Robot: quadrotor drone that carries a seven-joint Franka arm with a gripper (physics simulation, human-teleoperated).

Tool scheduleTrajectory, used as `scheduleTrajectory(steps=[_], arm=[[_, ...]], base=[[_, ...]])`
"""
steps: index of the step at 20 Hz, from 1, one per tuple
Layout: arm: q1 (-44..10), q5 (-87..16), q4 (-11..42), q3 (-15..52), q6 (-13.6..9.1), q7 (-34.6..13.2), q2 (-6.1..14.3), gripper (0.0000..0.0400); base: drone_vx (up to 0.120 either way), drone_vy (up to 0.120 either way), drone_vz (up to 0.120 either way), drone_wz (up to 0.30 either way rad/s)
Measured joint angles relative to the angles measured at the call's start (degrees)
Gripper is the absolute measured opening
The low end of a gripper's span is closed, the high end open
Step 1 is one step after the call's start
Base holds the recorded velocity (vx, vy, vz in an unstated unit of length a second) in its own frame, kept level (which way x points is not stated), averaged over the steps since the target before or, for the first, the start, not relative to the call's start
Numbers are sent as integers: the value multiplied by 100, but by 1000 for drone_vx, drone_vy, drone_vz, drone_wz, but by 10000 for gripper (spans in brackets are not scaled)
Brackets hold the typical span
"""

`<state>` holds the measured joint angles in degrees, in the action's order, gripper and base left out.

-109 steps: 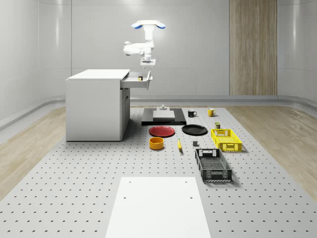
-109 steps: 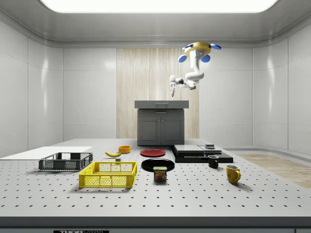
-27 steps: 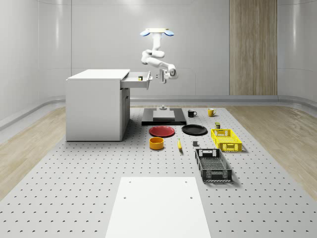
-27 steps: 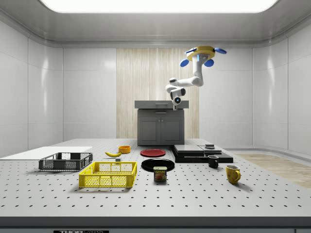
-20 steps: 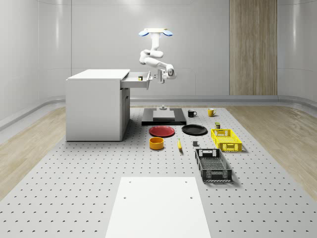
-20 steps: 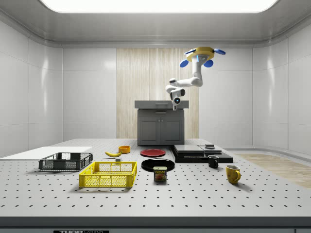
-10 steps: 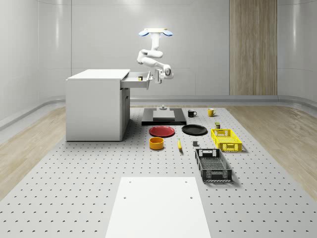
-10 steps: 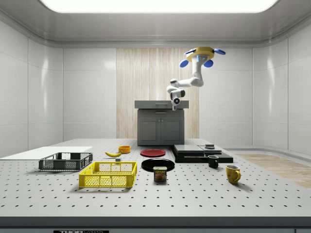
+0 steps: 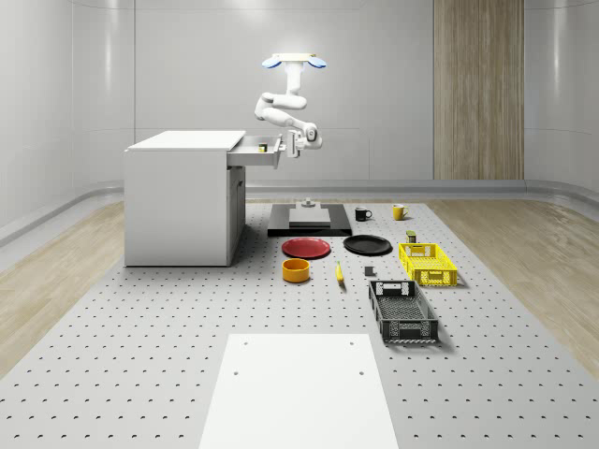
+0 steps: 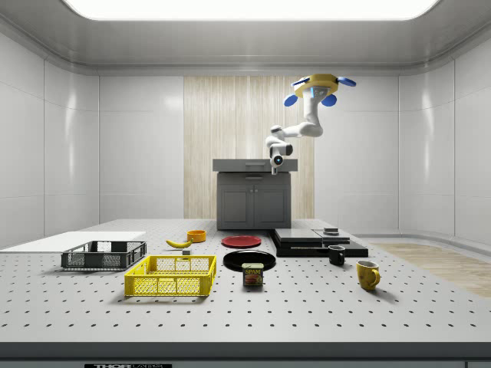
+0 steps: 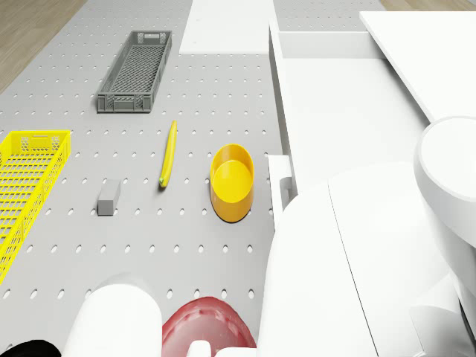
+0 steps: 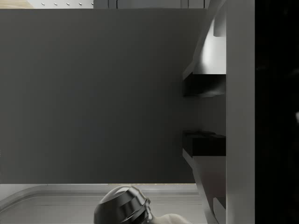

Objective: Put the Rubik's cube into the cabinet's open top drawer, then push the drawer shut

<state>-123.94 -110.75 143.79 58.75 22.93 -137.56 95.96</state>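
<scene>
I hover upper centre of whole-scene view, my end effector [image 9: 289, 144] against drawer [image 9: 259, 152] front; fingers, cannot tell. Rubik's cube [image 9: 264, 146] inside drawer. Risk: off-centre push, drawer jams; my drift breaks contact with front.

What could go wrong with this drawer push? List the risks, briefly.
1. The drone hovers in the air beside the cabinet, resting on nothing. Pushing may shove the drone back instead of moving the open drawer.
2. In the side view the gripper sits towards the right of the drawer front, so the drawer might skew and bind.
</scene>
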Motion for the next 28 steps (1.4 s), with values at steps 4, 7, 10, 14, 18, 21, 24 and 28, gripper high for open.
scheduleTrajectory(steps=[4, 7, 10, 14, 18, 21, 24, 28], arm=[[389, -559, 213, -98, 3, 355, 43, 105], [620, -805, 387, -257, 31, 258, 71, 105], [975, -1451, 518, -305, 41, 882, 99, 105], [1302, -1953, 692, -523, 102, 986, 128, 105], [1619, -2485, 830, -737, 168, 1101, 153, 105], [1888, -3084, 851, -740, 228, 1802, 160, 105], [2213, -3741, 892, -765, 324, 2459, 170, 105], [2654, -4576, 920, -835, 525, 3200, 183, 105]], base=[[0, 0, 0, 0], [0, 0, 0, 0], [0, 0, 0, 0], [0, 0, 0, 0], [0, 0, 0, 0], [0, 0, 0, 0], [0, 0, 0, 0], [0, 0, 0, 0]])
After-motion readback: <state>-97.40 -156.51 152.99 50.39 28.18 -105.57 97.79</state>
